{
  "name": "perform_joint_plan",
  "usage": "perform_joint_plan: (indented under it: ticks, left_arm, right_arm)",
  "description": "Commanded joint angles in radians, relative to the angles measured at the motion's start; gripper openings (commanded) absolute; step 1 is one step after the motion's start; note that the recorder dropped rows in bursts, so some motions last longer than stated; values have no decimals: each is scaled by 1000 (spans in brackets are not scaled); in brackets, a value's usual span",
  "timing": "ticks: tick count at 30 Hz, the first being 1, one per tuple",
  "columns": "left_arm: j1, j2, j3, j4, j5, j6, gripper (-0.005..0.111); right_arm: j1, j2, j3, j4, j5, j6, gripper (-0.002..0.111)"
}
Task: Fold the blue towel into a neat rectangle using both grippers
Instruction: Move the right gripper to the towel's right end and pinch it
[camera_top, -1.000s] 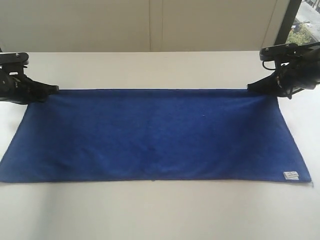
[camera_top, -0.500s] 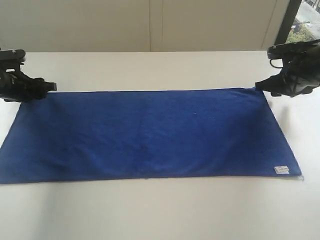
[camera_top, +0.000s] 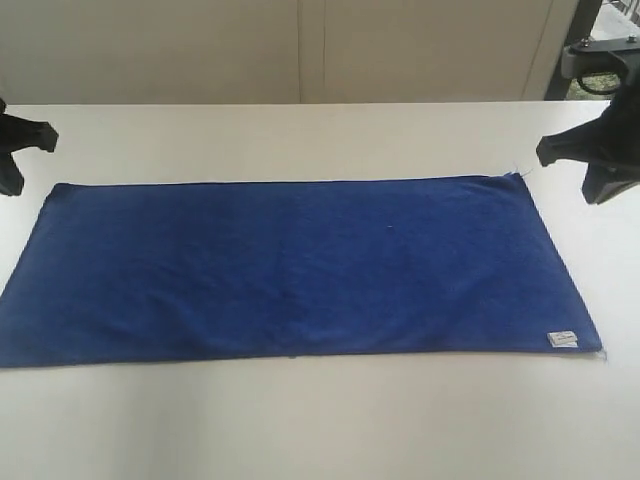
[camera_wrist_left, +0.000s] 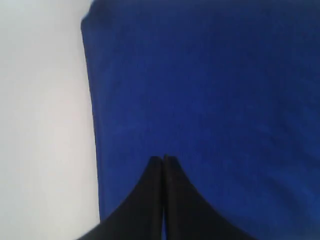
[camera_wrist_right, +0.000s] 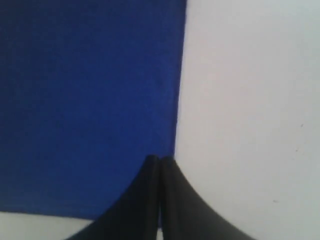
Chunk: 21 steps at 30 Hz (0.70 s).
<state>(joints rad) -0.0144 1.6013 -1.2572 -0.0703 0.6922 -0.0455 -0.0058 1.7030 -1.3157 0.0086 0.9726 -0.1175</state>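
Observation:
The blue towel (camera_top: 300, 265) lies spread flat on the white table (camera_top: 300, 420) as a long rectangle, with a small white tag (camera_top: 563, 340) at its near right corner. My left gripper (camera_top: 42, 136) hangs off the towel's far left corner, apart from it. My right gripper (camera_top: 546, 152) hangs just beyond the far right corner, also apart. In the left wrist view the left gripper (camera_wrist_left: 163, 159) is shut and empty above the towel (camera_wrist_left: 210, 90). Seen from the right wrist, the right gripper (camera_wrist_right: 160, 160) is shut and empty over the edge of the towel (camera_wrist_right: 85, 100).
A pale wall (camera_top: 300, 50) runs behind the table's far edge, and a dark window frame (camera_top: 585, 25) stands at the back right. Bare table surface surrounds the towel on all sides.
Both grippers let go of the towel's far corners, then moved up and outward with jaws shut again. The towel slid slightly to the left and now lies flat.

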Motion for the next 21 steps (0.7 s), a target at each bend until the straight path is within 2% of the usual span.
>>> perform_joint_plan:
  ticks: [1,9,14,21]
  left_arm:
    - [2,-103,48,11,151,1,0]
    - [2,-381,227,22,200,8,0]
    - [2,-469,245,24,306,25,0]
    - [2,-486,245,24,309,25,0]
  right_arm:
    - [-4,-77,104,47,8,-22,0]
    - [-4,-206,261,90,-93,-22,0]
    - [-4,-175,279,106,-162,-14,0]
    - [-4,6,239,117,-286,-32,0]
